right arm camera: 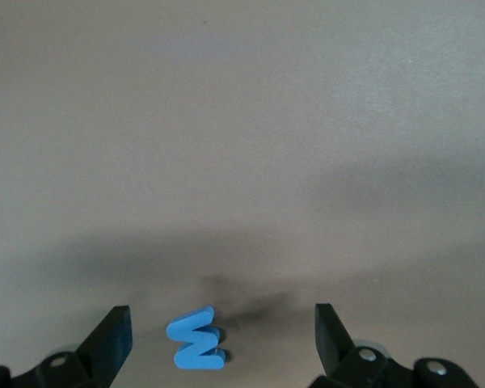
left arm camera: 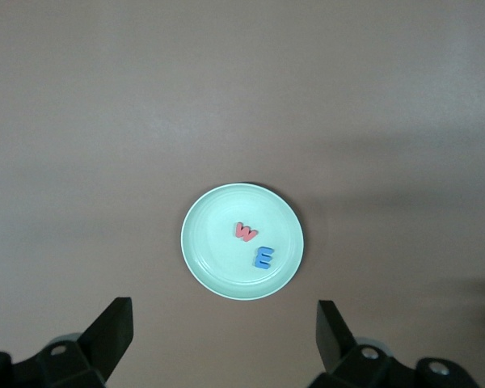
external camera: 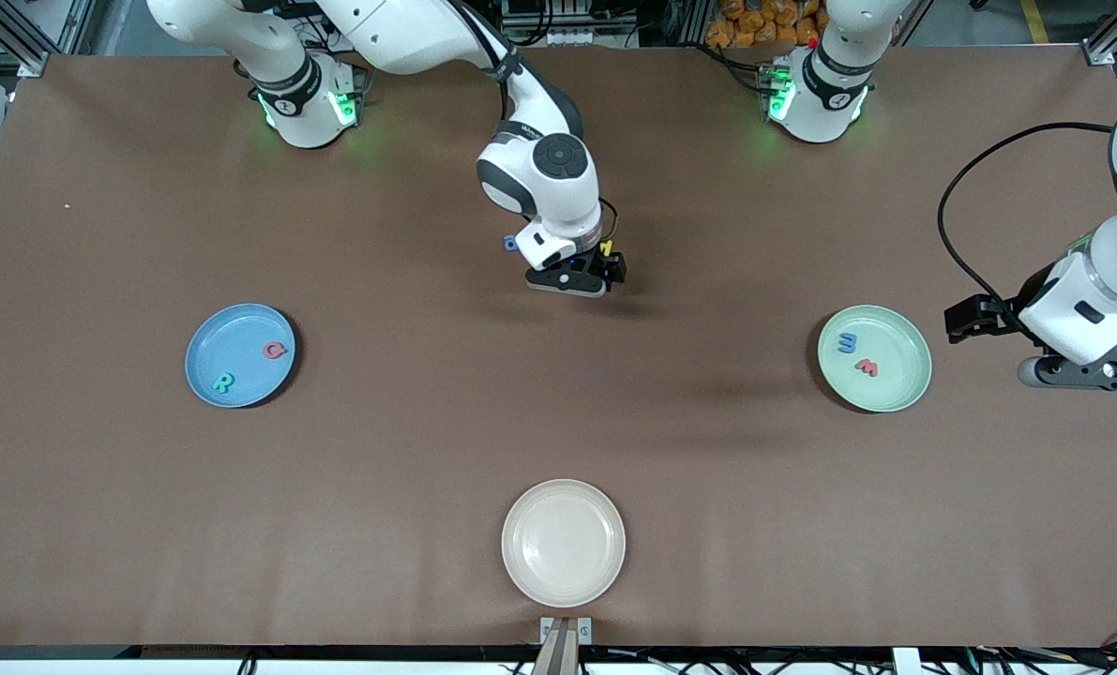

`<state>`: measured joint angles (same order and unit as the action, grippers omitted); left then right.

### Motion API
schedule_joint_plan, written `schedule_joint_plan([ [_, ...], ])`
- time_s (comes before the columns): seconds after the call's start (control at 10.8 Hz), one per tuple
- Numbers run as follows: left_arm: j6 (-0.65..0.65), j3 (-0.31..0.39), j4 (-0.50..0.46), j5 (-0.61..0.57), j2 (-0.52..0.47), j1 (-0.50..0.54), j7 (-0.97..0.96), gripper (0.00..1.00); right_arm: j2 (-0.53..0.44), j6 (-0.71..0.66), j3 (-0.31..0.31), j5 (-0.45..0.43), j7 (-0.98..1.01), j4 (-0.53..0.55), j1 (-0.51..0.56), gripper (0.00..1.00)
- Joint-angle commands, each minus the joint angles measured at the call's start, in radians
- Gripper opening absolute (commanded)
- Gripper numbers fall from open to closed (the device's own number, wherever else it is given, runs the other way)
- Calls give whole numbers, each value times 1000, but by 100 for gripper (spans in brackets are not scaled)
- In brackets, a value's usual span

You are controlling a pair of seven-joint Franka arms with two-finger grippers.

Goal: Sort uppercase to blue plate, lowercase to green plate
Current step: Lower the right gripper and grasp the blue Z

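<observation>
My right gripper [external camera: 572,281] is open and low over the table's middle. In the right wrist view the blue capital M [right arm camera: 196,339] lies on the table between the open fingers of my right gripper [right arm camera: 222,343], touching neither. A small round blue letter [external camera: 510,243] and a yellow letter [external camera: 605,248] show beside that hand. The blue plate [external camera: 211,342] holds the red Q [external camera: 276,350] and the teal R [external camera: 223,382]. The green plate [external camera: 900,375] holds a blue E [external camera: 846,343] and a red W [external camera: 866,367]. My left gripper [external camera: 1079,372] waits open and empty beside the green plate [left arm camera: 218,267].
A cream plate [external camera: 564,542] sits near the table's edge closest to the front camera. The left arm's black cable [external camera: 952,187] loops above the table near the green plate. The second yellow letter is hidden.
</observation>
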<state>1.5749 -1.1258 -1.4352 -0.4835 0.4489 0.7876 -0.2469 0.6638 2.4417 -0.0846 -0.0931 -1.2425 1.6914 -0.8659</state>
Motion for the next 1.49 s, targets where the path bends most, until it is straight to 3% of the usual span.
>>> schedule_joint_plan([
  [0.0,-16,-5,7,19,-18,7,25,100,77,-107,0,-34,-67,-131,-41,100],
  [0.74,-18,-17,-1,20,-25,9,1,100,155,-38,0,-42,-126,-148,-44,98],
  [1.02,-18,-14,-4,20,-27,9,5,100,163,-38,-1,-40,-124,-165,-39,75],
  [1.21,-18,-12,-4,20,-24,10,8,100,163,-41,-1,-34,-121,-177,-38,65],
  [1.39,-18,-12,-2,20,-24,10,5,100,163,-41,-1,-28,-129,-177,-38,61],
])
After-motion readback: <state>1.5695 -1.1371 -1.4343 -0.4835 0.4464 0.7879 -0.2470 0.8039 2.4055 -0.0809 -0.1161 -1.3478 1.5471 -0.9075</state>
